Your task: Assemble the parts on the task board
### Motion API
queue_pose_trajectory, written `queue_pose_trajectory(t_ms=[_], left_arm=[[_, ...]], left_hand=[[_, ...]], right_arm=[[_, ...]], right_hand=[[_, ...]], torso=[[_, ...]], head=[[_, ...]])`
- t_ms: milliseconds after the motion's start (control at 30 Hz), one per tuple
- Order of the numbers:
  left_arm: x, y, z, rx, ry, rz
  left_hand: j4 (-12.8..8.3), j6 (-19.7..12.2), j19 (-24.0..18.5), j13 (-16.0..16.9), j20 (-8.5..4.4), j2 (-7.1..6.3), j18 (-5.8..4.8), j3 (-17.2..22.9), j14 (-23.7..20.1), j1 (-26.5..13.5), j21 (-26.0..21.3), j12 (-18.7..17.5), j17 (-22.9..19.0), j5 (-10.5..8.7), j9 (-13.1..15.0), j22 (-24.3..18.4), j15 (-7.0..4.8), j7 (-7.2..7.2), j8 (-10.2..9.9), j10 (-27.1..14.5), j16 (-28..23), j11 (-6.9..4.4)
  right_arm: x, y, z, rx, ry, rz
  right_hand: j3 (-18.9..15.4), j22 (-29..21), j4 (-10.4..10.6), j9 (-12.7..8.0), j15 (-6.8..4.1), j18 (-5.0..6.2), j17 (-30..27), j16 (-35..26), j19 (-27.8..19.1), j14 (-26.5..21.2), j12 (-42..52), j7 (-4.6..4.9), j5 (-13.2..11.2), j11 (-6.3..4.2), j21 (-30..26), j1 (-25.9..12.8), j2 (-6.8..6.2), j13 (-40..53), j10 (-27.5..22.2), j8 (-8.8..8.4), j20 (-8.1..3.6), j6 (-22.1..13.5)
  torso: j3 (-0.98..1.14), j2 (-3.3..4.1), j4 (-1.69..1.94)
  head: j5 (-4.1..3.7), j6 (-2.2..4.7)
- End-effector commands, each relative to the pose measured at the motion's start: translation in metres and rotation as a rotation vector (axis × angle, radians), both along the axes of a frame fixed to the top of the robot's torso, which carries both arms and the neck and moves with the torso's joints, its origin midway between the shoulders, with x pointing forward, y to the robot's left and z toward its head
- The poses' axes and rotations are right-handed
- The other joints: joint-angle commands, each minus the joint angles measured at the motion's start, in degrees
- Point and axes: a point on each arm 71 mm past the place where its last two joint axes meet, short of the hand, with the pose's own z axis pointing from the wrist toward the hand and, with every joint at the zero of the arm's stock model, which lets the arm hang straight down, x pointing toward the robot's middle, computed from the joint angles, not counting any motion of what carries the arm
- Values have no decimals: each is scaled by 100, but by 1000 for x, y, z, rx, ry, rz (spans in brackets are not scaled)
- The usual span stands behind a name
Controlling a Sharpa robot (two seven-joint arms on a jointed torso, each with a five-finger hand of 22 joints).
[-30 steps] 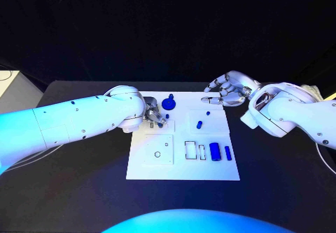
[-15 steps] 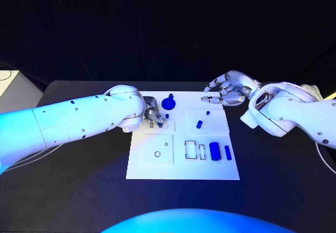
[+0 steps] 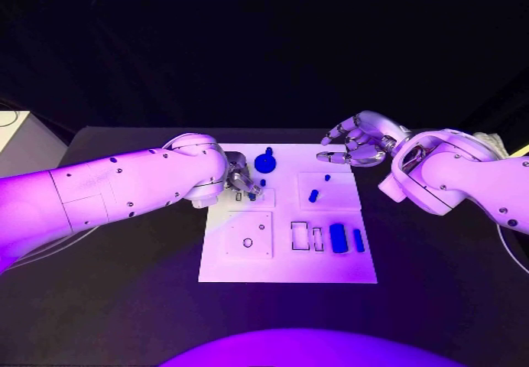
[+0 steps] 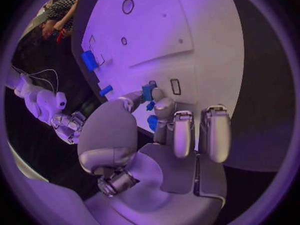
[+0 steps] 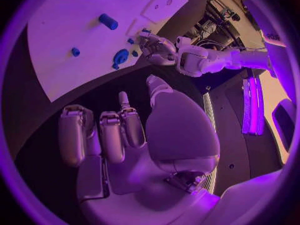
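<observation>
The white task board [image 3: 331, 271] lies mid-table. My left hand [image 3: 241, 183] hovers over its far left section and pinches a small blue part [image 4: 148, 91] between thumb and a finger, just beside a narrow slot [image 4: 175, 86]. A round blue knob [image 3: 266, 163] stands close behind that hand. My right hand [image 3: 355, 145] hangs at the board's far right corner, fingers apart, holding nothing. Two small blue pegs [image 3: 313, 196] sit on the right raised panel. A blue cylinder [image 3: 339, 238] and a thinner blue bar [image 3: 358, 240] lie near the rectangular cut-outs [image 3: 299, 235].
A raised square panel with a small hole [image 3: 250, 235] sits on the board's near left. Black table [image 3: 121, 267] surrounds the board on all sides. My left forearm [image 3: 110, 191] crosses the table's left half. A pale object [image 3: 494, 144] lies at the far right edge.
The left hand's fingertips have barely shifted over the far left section, still pinching the part. The right hand has stayed where it was.
</observation>
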Motion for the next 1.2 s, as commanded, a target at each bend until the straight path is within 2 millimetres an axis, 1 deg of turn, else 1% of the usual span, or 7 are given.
queue_pose_trajectory(t_ms=[33, 100, 233, 333, 367, 400, 1200], left_arm=[[-9, -1, -16, 21, 85, -19], [-9, -2, -16, 13, 92, -16], [-10, -2, -17, 0, 108, -14], [-10, -3, -17, -4, 116, -15], [-11, -3, -17, -7, 120, -17], [-11, -3, -17, -8, 122, -17], [-12, -3, -18, 28, 150, -50]], left_hand=[[4, -37, -56, -21, 5, 41, -66, -51, 608, 129, -43, -51, 1506, -41, -11, 441, -20, 18, -122, -55, 37, -9], [18, -45, -68, -35, 7, 114, -62, -58, 608, 227, -52, -63, 1506, -39, -19, 425, -18, 20, -145, -67, 37, -8], [-97, -123, -127, -116, 20, 507, -44, 120, 608, 764, -92, -130, 1506, -22, -41, 347, -4, 46, -241, -133, 37, 12], [-197, -165, -152, -155, 29, 617, -37, 239, 608, 967, -109, -162, 1506, -71, -35, 317, 7, 62, -266, -167, 37, 25], [-248, -198, -171, -178, 43, 660, -32, 335, 608, 1065, -122, -181, 1506, -236, -28, 294, 30, 89, -285, -195, 37, 48], [-282, -235, -190, -198, 60, 712, -26, 523, 608, 1148, -135, -196, 1506, -788, -22, 273, 43, 110, -311, -226, 37, 71], [-422, -237, -180, -170, 81, 649, -29, 813, 608, 1233, -133, -163, 1506, -885, 10, 293, 62, 122, -304, -220, 37, 79]], right_arm=[[-1, 1, -1, -4, 5, 16], [-1, 1, -1, -5, 6, 16], [-1, 1, -1, -5, 7, 16], [-1, 1, -1, -6, 7, 16], [-1, 1, -1, -6, 8, 16], [-1, 1, -1, -6, 8, 16], [0, 2, -1, -8, 10, 19]], right_hand=[[-23, 840, -4, -8, -35, 118, 1163, -32, 132, 501, -23, 9, 19, -6, -22, -9, 40, 723, -39, 36, -27, -45], [-23, 840, -4, -8, -35, 118, 1163, -32, 132, 501, -23, 9, 19, -6, -22, -9, 40, 723, -39, 36, -27, -45], [-26, 843, -1, -9, -35, 117, 1163, -33, 135, 501, -16, 8, 19, -7, -18, -10, 50, 729, -33, 39, -28, -45], [-26, 843, -1, -9, -35, 117, 1163, -33, 135, 501, -16, 8, 19, -7, -18, -10, 50, 729, -33, 39, -28, -45], [-26, 843, -1, -9, -35, 117, 1163, -33, 135, 501, -16, 8, 19, -7, -18, -10, 50, 729, -33, 39, -28, -45], [-26, 843, -1, -9, -35, 117, 1163, -33, 135, 501, -16, 8, 19, -7, -18, -10, 50, 729, -33, 39, -28, -45], [-27, 841, -2, -9, -36, 118, 1157, -36, 133, 500, -15, 7, 27, -8, -23, -5, 63, 729, -32, 43, -28, -44]], torso=[[-3, -1, -1], [-3, 1, -3], [-2, -3, -5], [-2, -4, -3], [-4, -2, -1], [-5, -1, 0], [2, -7, 2]], head=[[0, -4], [-1, -3], [2, -4], [-2, -5], [-6, -6], [-8, -9], [-7, -39]])
